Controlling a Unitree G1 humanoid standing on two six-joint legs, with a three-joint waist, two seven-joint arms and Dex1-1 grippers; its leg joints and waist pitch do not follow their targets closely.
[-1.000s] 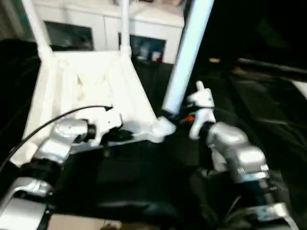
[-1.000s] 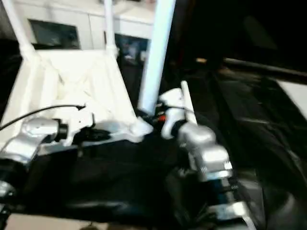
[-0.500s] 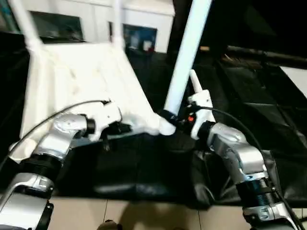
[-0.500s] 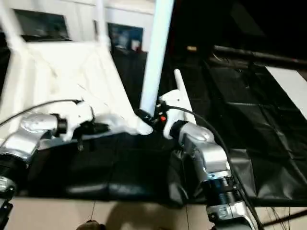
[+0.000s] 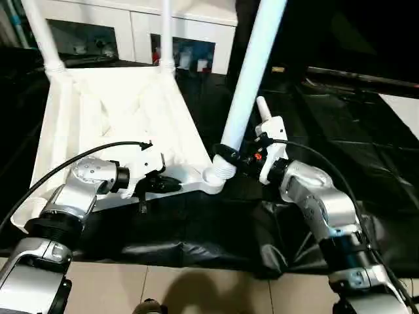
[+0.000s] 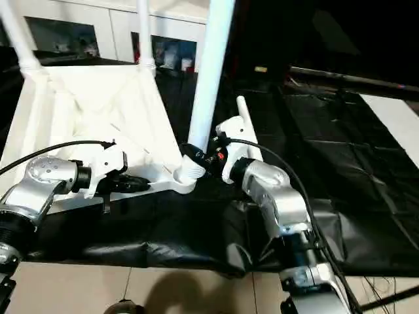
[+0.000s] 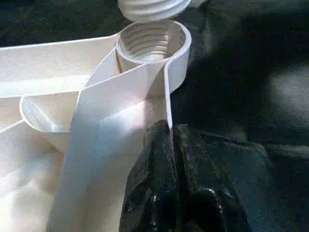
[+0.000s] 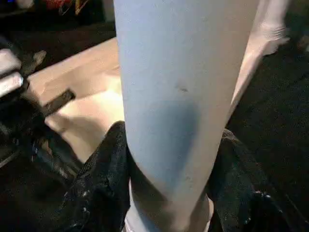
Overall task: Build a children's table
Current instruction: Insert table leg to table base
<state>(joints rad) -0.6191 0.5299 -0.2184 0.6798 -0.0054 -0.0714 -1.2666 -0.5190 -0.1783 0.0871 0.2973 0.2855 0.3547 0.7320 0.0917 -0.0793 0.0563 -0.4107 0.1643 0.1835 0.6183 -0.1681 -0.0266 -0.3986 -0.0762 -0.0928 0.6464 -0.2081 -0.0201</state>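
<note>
Right gripper (image 5: 229, 159) clamps tube leg (image 5: 252, 78) — threaded end just above corner socket (image 7: 152, 43), tilted; cross-threading risk. Left gripper (image 7: 171, 145) closed, braced against tabletop (image 5: 105, 111) edge — could slip.

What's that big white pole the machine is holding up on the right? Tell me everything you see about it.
It is a long, smooth white tube leg, plastic by the look of it, leaning slightly and running up out of the picture. Its lower end has ribbed screw threads and hangs just over the threaded round corner socket of the upturned white tabletop, not yet seated. The right claw clamps it just above the threads, one black finger on each side. Two other legs already stand in the far corners.
</note>
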